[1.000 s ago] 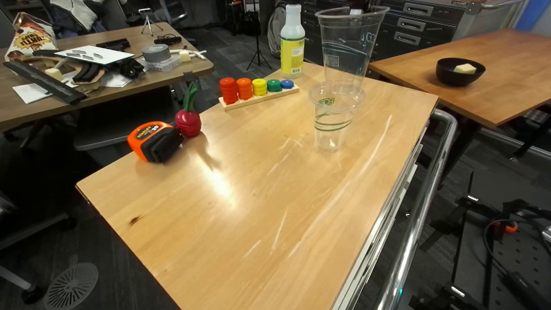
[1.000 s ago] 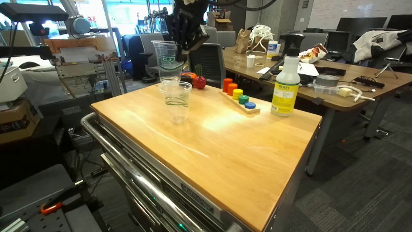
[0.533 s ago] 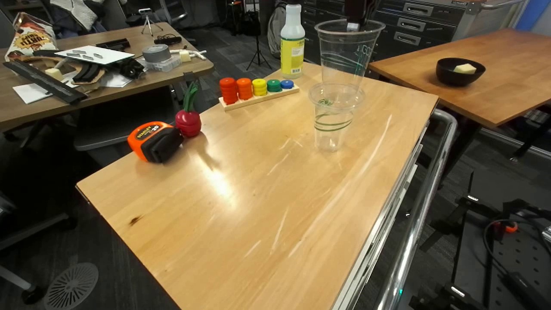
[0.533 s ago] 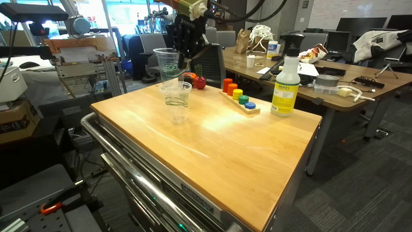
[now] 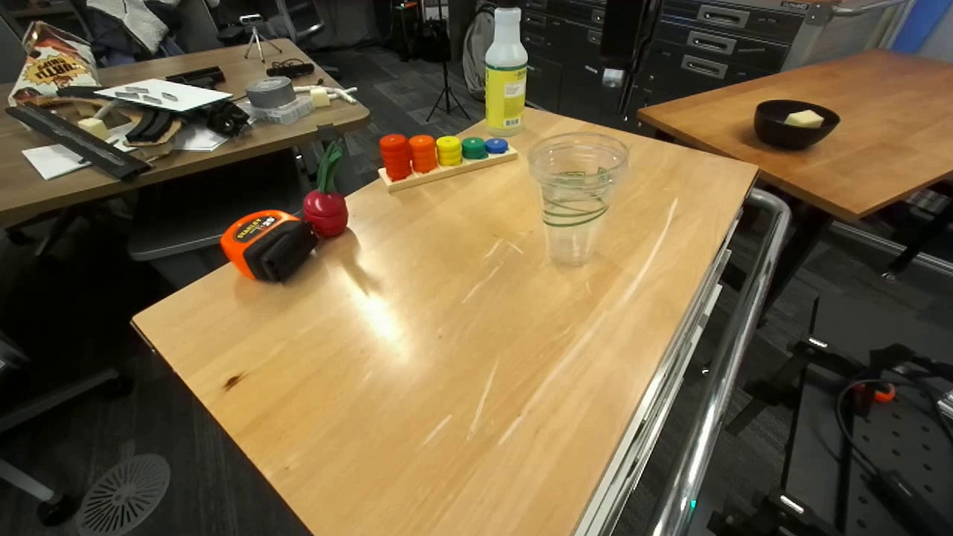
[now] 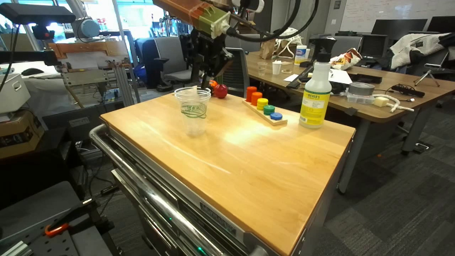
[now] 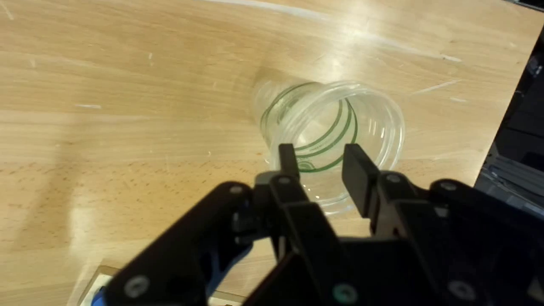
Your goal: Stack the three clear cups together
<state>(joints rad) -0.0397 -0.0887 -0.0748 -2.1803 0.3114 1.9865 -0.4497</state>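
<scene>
The clear cups (image 5: 577, 205) stand upright on the wooden table as one nested stack in both exterior views (image 6: 193, 115). Two rims show close together at the top; the exact number of cups inside cannot be told. In the wrist view the stack (image 7: 327, 131) lies under my fingertips, its mouth facing the camera and green print showing on the walls. My gripper (image 7: 321, 165) is open with a gap between its fingers and nothing held. In an exterior view the gripper (image 6: 202, 80) hangs just above and behind the stack's rim.
A ring-stacking toy (image 6: 269, 110) and a spray bottle (image 6: 313, 101) stand on the same table. A toy radish (image 5: 325, 212) touches an orange tape measure (image 5: 260, 242) near the edge. A metal handle bar (image 5: 733, 335) runs along one side.
The upper clear cup has come down from the gripper into the lower cup or cups. The gripper has lowered and opened, letting it go.
</scene>
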